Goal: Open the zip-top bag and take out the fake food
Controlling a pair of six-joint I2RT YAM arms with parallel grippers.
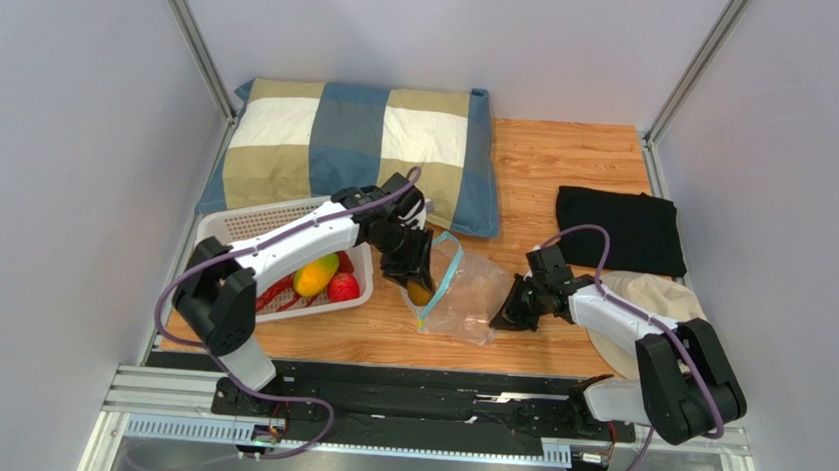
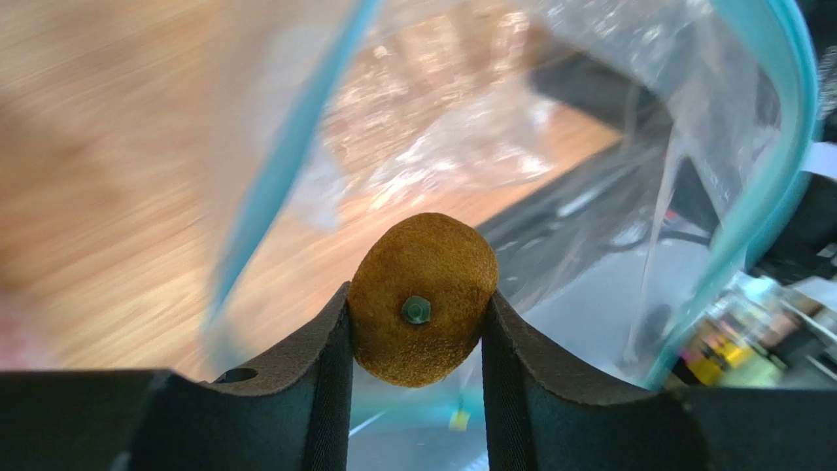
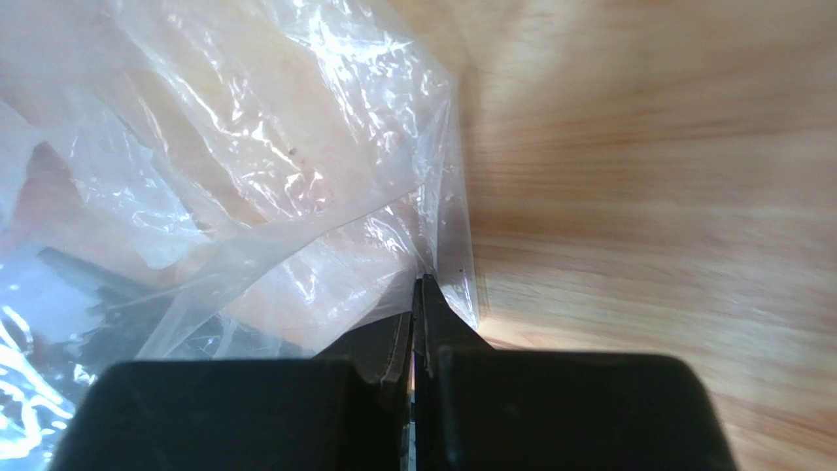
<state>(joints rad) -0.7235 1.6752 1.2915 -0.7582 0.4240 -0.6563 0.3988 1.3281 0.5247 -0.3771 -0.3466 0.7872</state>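
Observation:
The clear zip-top bag [image 1: 466,298] lies on the wooden table, its mouth with the light blue zipper [image 2: 283,172] gaping toward the left arm. My left gripper [image 1: 415,283] is at that mouth, shut on a small fuzzy brownish-yellow piece of fake food [image 2: 422,294], which sits between the two fingers [image 2: 319,353]. My right gripper [image 3: 420,294] is shut on the bag's [image 3: 275,177] far corner, pinning a thin fold of plastic. More fake food lies in the white basket [image 1: 243,224]: a yellow-orange mango [image 1: 315,275], a red strawberry [image 1: 343,286] and a red lobster [image 1: 276,293].
A checked blue, beige and white pillow [image 1: 354,135] lies along the back of the table. A folded black cloth [image 1: 618,227] is at the right, with a beige cloth [image 1: 663,297] under the right arm. The basket is beside the left arm.

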